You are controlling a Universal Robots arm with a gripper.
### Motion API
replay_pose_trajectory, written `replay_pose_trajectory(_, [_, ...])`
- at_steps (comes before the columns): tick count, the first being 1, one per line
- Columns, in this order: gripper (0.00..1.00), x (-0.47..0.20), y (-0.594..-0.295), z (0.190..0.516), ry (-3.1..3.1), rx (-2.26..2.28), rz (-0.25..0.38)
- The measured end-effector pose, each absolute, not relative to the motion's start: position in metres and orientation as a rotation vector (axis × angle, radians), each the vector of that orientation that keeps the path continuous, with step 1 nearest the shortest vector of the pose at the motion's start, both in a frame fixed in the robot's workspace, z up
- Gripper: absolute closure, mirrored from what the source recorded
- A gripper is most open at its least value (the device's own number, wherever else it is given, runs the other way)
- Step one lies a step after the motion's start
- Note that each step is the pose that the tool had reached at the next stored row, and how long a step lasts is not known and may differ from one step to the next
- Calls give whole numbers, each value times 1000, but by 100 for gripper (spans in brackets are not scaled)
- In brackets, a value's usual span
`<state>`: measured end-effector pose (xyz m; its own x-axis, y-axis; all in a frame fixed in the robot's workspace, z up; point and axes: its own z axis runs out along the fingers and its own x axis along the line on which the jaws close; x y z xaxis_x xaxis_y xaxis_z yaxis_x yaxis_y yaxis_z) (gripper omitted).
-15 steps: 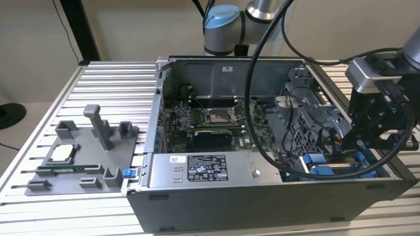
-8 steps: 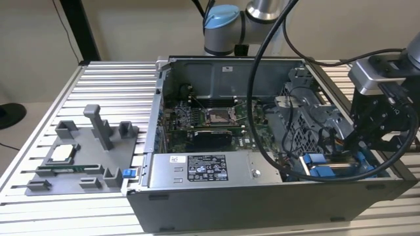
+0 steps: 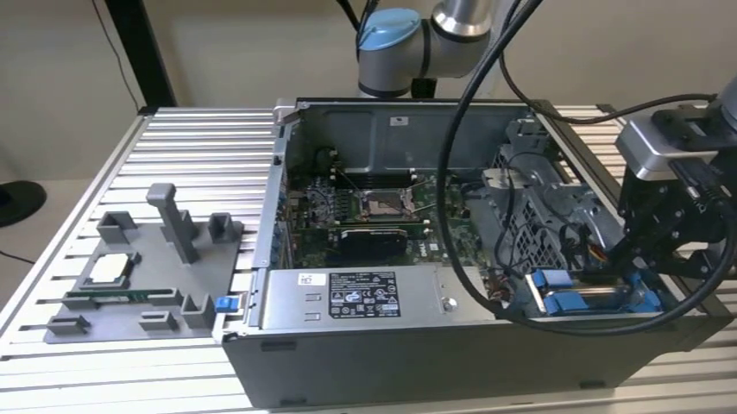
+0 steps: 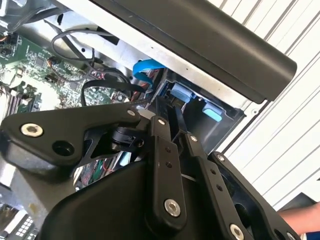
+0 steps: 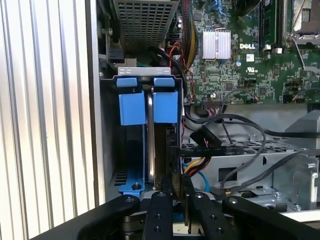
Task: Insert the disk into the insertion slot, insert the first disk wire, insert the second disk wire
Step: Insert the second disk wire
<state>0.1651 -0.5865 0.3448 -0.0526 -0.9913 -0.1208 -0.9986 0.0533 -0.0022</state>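
Observation:
In the first wrist view the disk (image 5: 164, 150) stands edge-on, a dark slab with a silver strip. It sits inside the insertion slot (image 5: 132, 102), between that slot's two square blue tabs. My gripper (image 5: 175, 192) is shut on the disk's near edge, with its black fingers (image 5: 160, 212) close together. The second wrist view shows the same narrow grip (image 4: 175, 127) over the blue slot (image 4: 177, 92). In the exterior view the gripper (image 3: 624, 274) hangs over the slot (image 3: 564, 300) at the case's front corner, on the exterior view's right. A loose black wire connector (image 5: 209, 142) and a blue wire (image 5: 201, 181) lie beside the slot.
The open computer case (image 3: 461, 354) lies on a slatted metal table (image 3: 185, 129). A grey labelled power-supply box (image 3: 357, 297) sits next to the slot, with the motherboard (image 3: 368, 207) and a metal drive cage (image 3: 541, 207) behind. A grey parts fixture (image 3: 150, 276) stands at the exterior view's left. A blue sleeve (image 4: 300, 220) is nearby.

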Motion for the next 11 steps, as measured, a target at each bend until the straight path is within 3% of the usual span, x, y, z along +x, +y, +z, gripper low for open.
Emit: replay_pose_trajectory(11, [100, 162, -587, 341, 2239, -2065, 120])
